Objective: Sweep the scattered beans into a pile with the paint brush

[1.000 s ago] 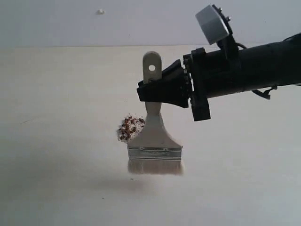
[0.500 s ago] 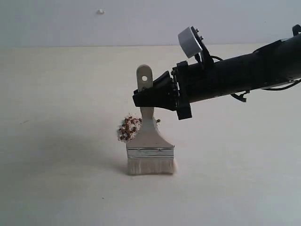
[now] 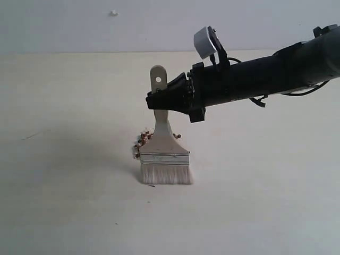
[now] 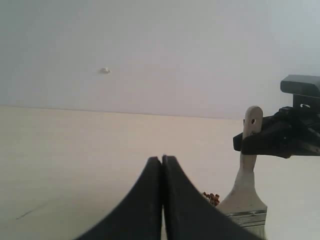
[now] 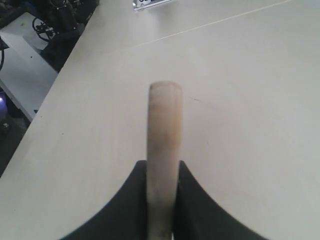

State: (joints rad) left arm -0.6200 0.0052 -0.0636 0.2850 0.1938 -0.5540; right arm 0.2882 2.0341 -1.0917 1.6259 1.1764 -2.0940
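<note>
The paint brush [image 3: 163, 146] stands upright on the cream table [image 3: 64, 159], off-white bristles pressed on the surface, silver ferrule above them. My right gripper [image 3: 158, 101] is shut on its cream handle just below the hole; in the right wrist view the handle [image 5: 163, 140] rises between the black fingers. The reddish-brown beans [image 3: 142, 140] lie in a small cluster behind the brush's left shoulder, mostly hidden by it; a few show at the right [image 3: 177, 136]. The left wrist view shows my left gripper [image 4: 162, 159] shut and empty, with the beans [image 4: 212, 198] and the brush [image 4: 246, 192] beyond it.
A pale wall [image 3: 159, 24] rises behind the table, with a small white speck [image 3: 113, 13] on it. In the right wrist view the table's edge [image 5: 55, 95] runs beside dark equipment [image 5: 55, 20] on the floor.
The right arm has swung left and lowered, carrying the brush left and down until its bristles rest on the table. The brush now covers more of the bean cluster.
</note>
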